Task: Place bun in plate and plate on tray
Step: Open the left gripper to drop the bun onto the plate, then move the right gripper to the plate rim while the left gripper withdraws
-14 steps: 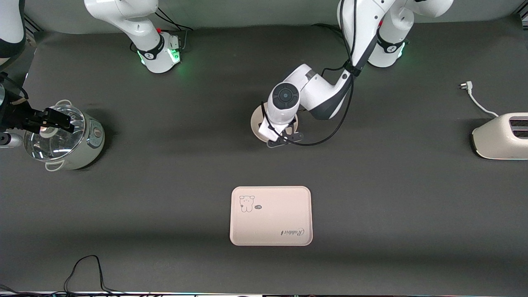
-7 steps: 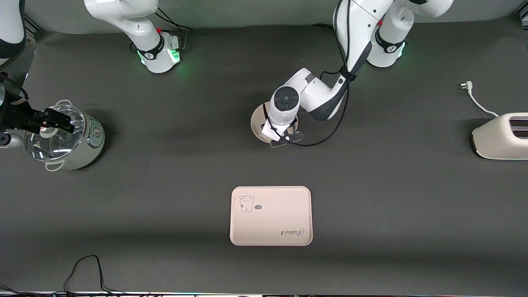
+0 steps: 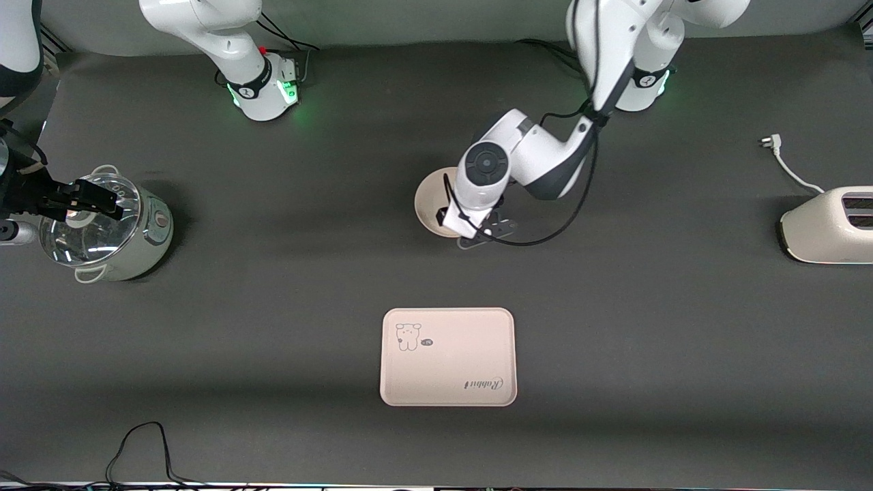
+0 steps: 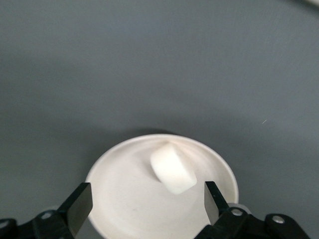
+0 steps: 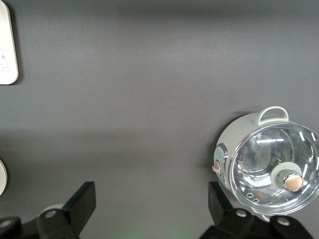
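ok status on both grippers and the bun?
Left gripper open over the plate. Bun lies in the plate, released. Right gripper open, waiting above the pot. Plate not yet on the tray; nothing between them.

The dark bench [image 3: 273,327] is being occupied by a plate [image 3: 428,204], a tray [image 3: 448,368], a pot [image 3: 109,228], a toaster [image 3: 829,225] and a cable [image 3: 140,447].
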`<state>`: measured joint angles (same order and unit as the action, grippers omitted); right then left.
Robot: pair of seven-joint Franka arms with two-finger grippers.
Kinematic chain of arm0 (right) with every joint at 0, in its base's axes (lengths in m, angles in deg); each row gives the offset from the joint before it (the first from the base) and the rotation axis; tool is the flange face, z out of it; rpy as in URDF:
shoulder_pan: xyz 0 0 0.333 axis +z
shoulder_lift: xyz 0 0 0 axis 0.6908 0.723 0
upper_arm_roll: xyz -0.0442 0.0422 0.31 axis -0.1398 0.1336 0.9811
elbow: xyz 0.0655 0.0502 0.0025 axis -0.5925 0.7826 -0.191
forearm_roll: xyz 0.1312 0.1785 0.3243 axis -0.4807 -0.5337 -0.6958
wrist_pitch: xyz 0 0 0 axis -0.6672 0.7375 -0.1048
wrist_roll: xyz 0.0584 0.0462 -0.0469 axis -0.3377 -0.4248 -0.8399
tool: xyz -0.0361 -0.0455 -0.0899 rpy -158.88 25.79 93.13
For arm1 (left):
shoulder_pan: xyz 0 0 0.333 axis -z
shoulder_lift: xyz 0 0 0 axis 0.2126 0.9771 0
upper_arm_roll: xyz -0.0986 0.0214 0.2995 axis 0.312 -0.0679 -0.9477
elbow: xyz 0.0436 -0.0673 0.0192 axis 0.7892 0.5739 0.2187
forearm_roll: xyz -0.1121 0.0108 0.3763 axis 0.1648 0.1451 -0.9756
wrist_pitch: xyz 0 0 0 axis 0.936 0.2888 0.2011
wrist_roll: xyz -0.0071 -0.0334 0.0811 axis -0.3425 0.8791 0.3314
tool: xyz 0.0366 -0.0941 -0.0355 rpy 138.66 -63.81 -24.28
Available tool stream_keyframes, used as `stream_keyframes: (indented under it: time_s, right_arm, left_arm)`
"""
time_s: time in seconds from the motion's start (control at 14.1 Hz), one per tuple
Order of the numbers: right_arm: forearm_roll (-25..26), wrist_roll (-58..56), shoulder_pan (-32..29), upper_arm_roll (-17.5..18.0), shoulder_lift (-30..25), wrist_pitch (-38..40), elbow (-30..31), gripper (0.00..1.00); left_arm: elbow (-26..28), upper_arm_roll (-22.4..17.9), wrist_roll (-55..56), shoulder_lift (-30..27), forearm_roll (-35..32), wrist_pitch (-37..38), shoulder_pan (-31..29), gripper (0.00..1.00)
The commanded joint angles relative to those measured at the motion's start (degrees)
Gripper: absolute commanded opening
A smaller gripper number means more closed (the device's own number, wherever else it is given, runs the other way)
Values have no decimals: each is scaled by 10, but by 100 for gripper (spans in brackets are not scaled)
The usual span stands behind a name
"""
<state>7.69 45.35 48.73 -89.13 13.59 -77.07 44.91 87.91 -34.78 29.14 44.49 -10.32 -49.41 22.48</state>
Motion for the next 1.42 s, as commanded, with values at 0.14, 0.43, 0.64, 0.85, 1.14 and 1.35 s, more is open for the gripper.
stream_keyframes:
  time_s: [0.14,0.43,0.64,0.85,1.14,1.35]
  right_arm:
    - [-3,-9,4,1,-2,-8,5,100]
    - [-11,0,57,0,-21,1,8,100]
    - [-62,27,106,0,-46,6,18,100]
    - [-84,128,187,0,-47,-3,16,100]
    - [-86,320,325,0,-31,-54,17,100]
    - [-86,432,421,1,-6,-85,16,100]
  left_arm:
    - [-53,0,-113,-121,-8,176,-154,100]
    - [-129,0,-239,-130,-101,280,-249,100]
    - [-159,-1,-346,-130,-110,322,-315,100]
    - [-159,0,-464,-137,-111,324,-392,100]
    - [-153,-25,-497,-170,-111,347,-407,100]
    - [-116,-156,-509,-205,-106,344,-282,100]
